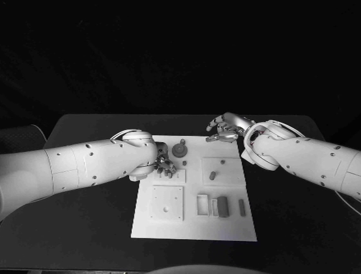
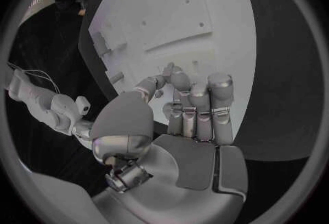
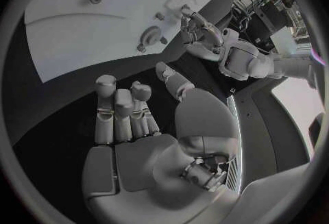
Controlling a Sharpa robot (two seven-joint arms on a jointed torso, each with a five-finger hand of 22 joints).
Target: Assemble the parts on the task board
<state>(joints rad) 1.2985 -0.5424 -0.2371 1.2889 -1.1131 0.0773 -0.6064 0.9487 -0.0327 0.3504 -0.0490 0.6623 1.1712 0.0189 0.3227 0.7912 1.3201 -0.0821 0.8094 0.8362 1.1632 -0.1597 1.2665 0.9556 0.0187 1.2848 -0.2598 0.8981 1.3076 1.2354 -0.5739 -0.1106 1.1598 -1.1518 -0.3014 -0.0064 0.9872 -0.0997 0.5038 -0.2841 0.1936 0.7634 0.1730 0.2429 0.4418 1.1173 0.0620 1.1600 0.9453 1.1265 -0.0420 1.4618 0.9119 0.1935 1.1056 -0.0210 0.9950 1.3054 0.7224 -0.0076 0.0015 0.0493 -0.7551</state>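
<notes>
White task board (image 1: pixel 230 225) flat in the middle of the black counter (image 1: pixel 90 240), long side running away from the robot. Small grey parts on it: a round disc-like part (image 1: pixel 180 150) near the far end, a short peg (image 1: pixel 214 173) standing on a square plate, and bars lying beside open white trays toward the near right.

Left robot hand (image 1: pixel 162 164) low over the board's left edge, fingers curled toward a small part (image 2: pixel 159 92) at the fingertips (image 2: pixel 180 80); held or only touched, cannot tell. Right robot hand (image 1: pixel 226 128) hovering at the board's far right corner, fingers apart, nothing in it.

Probable step: picking up or seating a part with the left robot hand. Best done slowly, pinching squarely, keeping the part upright and lined up over its recess before pressing down.

Contact under the left fingers hidden by the hand itself. Shapes of the smallest parts too small to make out.
</notes>
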